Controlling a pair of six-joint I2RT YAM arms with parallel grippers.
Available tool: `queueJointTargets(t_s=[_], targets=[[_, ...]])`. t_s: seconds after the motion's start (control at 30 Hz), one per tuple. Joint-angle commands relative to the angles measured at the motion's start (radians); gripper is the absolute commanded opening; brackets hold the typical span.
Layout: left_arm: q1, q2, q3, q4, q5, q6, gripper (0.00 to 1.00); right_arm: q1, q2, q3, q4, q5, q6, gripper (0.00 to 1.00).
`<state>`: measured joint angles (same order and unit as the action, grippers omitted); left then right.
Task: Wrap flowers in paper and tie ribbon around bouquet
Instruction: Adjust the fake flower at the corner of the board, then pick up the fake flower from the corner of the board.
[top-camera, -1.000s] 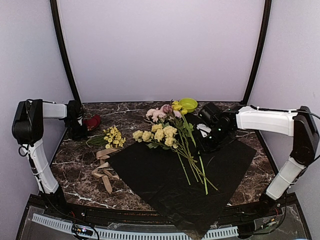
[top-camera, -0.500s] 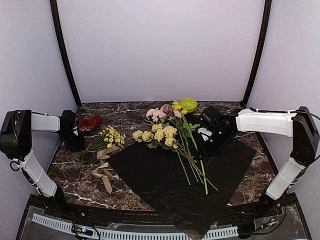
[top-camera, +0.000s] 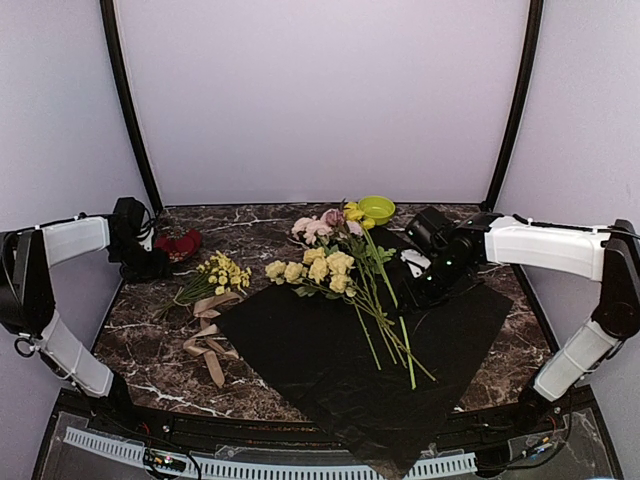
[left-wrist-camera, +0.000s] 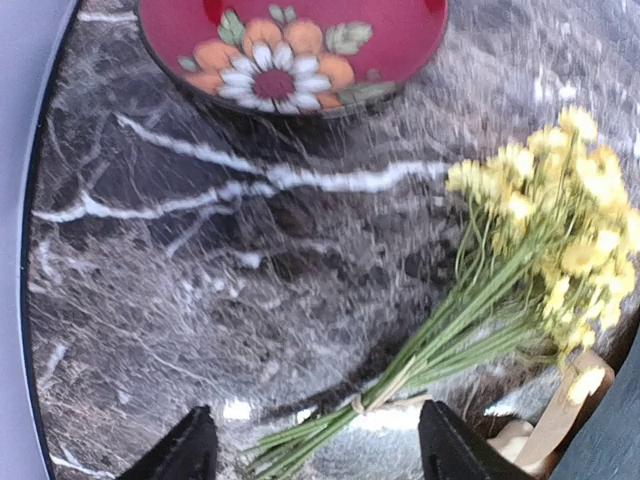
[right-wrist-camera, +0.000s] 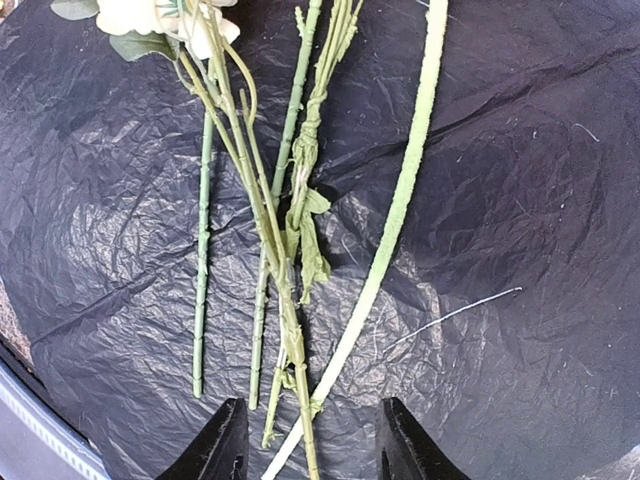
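Well, paper (top-camera: 330, 370) lies flat, centre-near; ribbon (top-camera: 207, 345) sits off its left edge. Flowers (top-camera: 320, 268) lie across paper, stems pointing near-right. R gripper (right-wrist-camera: 312, 440) apart, empty, over stems. Risk: nips paper w/ stems, drags sheet. L gripper (left-wrist-camera: 320, 445) apart, empty, above sprig bunch (top-camera: 225, 272), far-left, off paper. Loose grab could scatter it.

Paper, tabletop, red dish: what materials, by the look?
The paper: thin black tissue or film, slightly glossy; fine crinkles catch light. The tabletop: dark marble or marble-look laminate; white veins, cannot tell which. The dish: glossy red, painted flower; glazed ceramic or plastic.
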<state>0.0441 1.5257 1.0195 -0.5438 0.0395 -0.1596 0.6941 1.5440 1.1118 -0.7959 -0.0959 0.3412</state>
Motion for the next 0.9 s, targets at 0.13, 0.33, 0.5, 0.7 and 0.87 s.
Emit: queueJointTargets(t_s=[0.13, 0.33, 0.5, 0.7, 0.87], targets=[[-0.066, 0.055, -0.004, -0.114, -0.001, 0.100, 0.76, 0.015, -0.018, -0.025, 0.006, -0.003, 0.004, 0.44], [-0.096, 0.090, -0.026, -0.060, -0.082, 0.166, 0.77, 0.018, -0.024, -0.031, -0.001, -0.002, -0.003, 0.45], [-0.098, 0.171, -0.027, -0.040, -0.117, 0.201, 0.76, 0.019, -0.049, -0.040, 0.013, -0.019, 0.004, 0.46], [-0.110, 0.251, -0.021, 0.002, -0.127, 0.228, 0.78, 0.026, -0.049, -0.033, -0.002, -0.023, -0.004, 0.47], [-0.122, 0.287, -0.005, 0.016, -0.121, 0.247, 0.72, 0.028, -0.065, -0.059, 0.004, -0.023, 0.002, 0.47]])
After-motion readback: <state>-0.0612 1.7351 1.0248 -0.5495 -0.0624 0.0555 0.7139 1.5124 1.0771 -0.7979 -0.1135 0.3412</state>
